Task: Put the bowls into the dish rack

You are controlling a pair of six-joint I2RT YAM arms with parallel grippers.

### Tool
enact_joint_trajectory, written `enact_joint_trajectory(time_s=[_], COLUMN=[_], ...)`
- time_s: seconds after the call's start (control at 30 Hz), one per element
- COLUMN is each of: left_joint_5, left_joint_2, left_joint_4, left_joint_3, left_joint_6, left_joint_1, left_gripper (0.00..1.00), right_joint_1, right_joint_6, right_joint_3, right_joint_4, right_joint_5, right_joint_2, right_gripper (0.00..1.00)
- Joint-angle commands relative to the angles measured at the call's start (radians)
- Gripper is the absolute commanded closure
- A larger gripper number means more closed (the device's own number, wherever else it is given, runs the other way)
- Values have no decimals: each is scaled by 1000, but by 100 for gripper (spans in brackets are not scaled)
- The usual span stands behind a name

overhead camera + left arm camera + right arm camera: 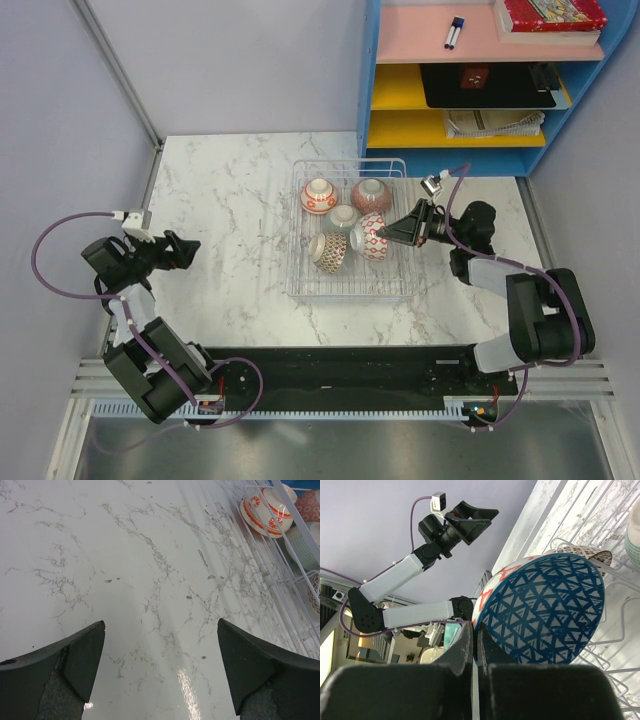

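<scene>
Veined white marble covers the table (230, 190), with a blue shelf unit (480, 80) behind it. From where I stand, four bowls sit inside the dish rack (350, 292): a red-and-white one (319, 195), a pinkish one (371, 194), the pale green one (343, 219), and a brown-patterned one (329, 251); a fifth bowl, with blue lattice inside (545, 610), is tipped on its side over the rack's right. The right hand (474, 630) has its fingers pressed together and holds that bowl by its rim. The left hand (160, 670) hangs spread wide over bare marble, well apart from the rack. Loading is not done yet, so I would set this last bowl down in the rack, let go and draw the right hand straight back from the rim, without rolling the tipped bowl.
</scene>
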Motion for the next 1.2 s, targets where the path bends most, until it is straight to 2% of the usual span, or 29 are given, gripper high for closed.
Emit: enact_joint_trajectory(time_s=[0.0, 0.27, 0.83, 1.03, 1.13, 1.17], left_joint_5=[28, 25, 35, 38, 39, 39], left_joint_2=[-15, -17, -7, -7, -6, -4], left_joint_4=[39, 41, 44, 45, 45, 45], left_joint_3=[-3, -4, -4, -6, -4, -4], left_joint_6=[38, 38, 36, 38, 38, 38], left_joint_1=[7, 7, 7, 6, 7, 6], left_gripper=[0, 0, 0, 0, 0, 0], right_joint_1=[-5, -3, -25, -25, -26, -26], right_joint_6=[-11, -8, -120, -272, -389, -496], right_joint_3=[-6, -13, 10, 38, 75, 88], right_joint_4=[96, 93, -91, -285, -478, -611], right_joint_5=[4, 10, -36, -59, -60, -57], right_joint_2=[14, 63, 153, 184, 179, 176], right_gripper=[100, 100, 100, 100, 99, 98])
